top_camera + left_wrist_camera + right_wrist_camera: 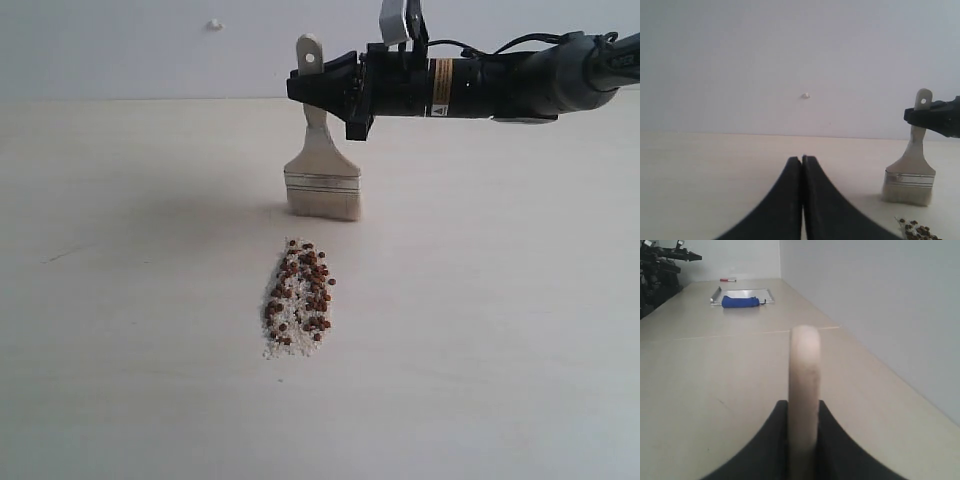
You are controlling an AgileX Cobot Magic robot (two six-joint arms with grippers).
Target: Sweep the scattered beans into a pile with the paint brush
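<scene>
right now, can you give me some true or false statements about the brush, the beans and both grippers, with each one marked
1. The right gripper holds the paint brush by its wooden handle. True.
2. The bristles sit in the middle of the beans. False: they are past the far end of the beans, with bare table between.
3. The left gripper is shut and holds nothing. True.
4. The beans are spread all over the table. False: they lie in one long clump, mixed with whitish grains.
5. The paint brush lies flat. False: it is upright, bristles down.
</scene>
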